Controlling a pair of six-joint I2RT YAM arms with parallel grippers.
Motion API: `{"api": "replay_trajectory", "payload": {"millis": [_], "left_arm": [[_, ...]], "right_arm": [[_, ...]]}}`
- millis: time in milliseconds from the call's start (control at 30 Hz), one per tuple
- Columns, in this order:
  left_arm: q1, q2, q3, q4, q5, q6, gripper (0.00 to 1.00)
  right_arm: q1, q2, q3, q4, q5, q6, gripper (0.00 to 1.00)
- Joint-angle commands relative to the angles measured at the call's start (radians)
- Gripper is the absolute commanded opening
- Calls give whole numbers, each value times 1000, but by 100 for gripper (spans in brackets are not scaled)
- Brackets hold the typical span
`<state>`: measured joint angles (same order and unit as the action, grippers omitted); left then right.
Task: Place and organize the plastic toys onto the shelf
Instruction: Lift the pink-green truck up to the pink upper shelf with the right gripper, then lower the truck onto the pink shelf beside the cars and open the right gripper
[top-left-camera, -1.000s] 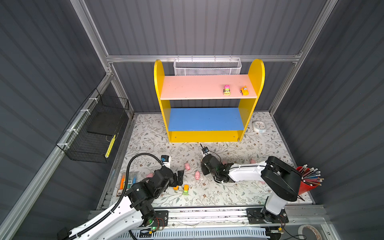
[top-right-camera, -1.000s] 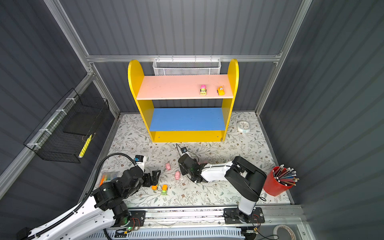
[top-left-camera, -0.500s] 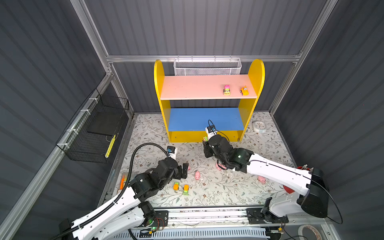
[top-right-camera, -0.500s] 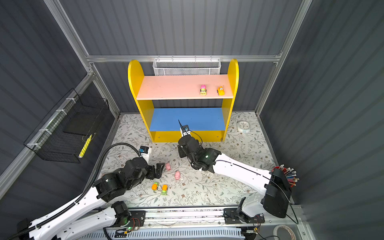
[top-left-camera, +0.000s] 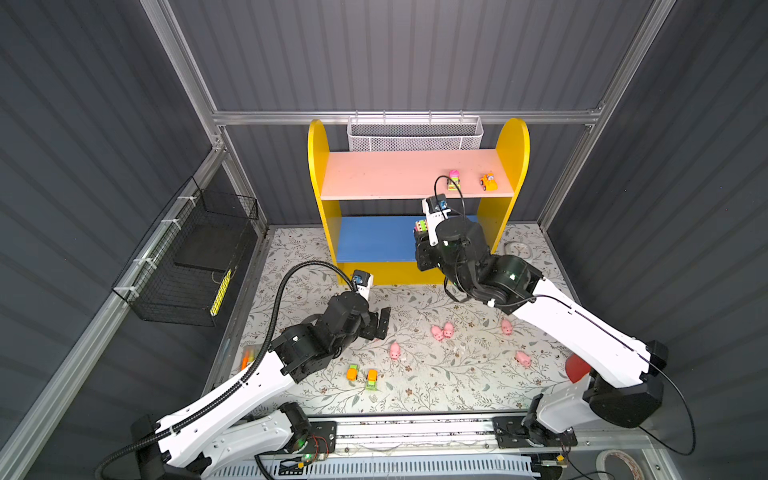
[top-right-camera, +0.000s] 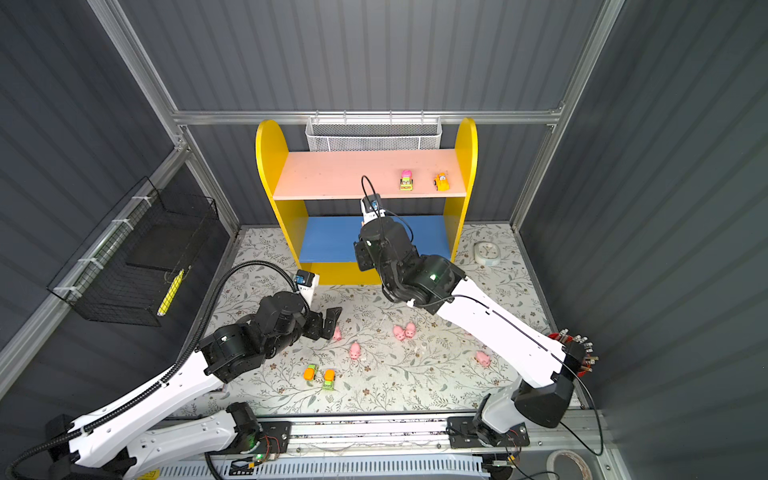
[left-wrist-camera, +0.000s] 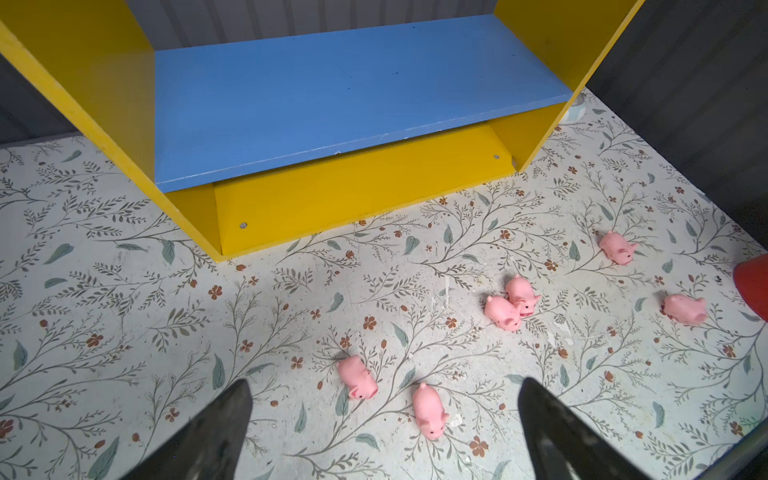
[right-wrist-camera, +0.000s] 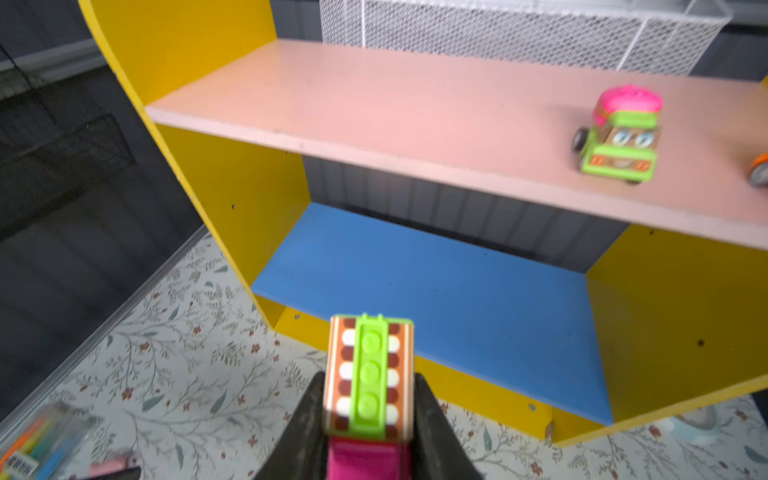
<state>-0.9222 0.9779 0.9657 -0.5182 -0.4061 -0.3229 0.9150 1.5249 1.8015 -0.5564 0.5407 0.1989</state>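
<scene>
Right tool is pinching a green-and-pink vehicle by its sides, with the toy's studded green strip facing the wrist camera. In both top views this tool is raised off the table, in front of the shelf. It sits before the middle of the blue lower board and below the front edge of the pink upper board. The upper board carries two toys near its right end: a pink-topped vehicle with its cartoon face to the front, and a yellow-orange vehicle beside it, apart. The lower board is bare. Left tool is spread wide, gripping nothing, and well above the table left of centre. Six pigs show in the left wrist view. Two lie just ahead of the open fingers, a touching pair lies further out, and two singles lie beyond. An orange vehicle and a green-orange vehicle stand side by side on the table nearer the rail. A white mesh basket hangs behind the shelf, and a round clock lies on the table to its right.
</scene>
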Motion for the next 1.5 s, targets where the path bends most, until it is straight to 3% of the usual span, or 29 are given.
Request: {"api": "replay_trajectory", "payload": {"millis": [0,400,1033,1467], "left_arm": [[-4,18,51,17,-23,59,100],[-4,25,59,49,-49,84,100],[-4,34,27,75,-85,116,100],[-4,23,18,76,-105,132,100]], "right_arm": [[-42,54,139,-84,0,-56,30],[-175,397,779,-301,-92,-102,31],[-269,482,780,-261,-216,-11,32],[-292,518,786,-235,-231,5,33]]}}
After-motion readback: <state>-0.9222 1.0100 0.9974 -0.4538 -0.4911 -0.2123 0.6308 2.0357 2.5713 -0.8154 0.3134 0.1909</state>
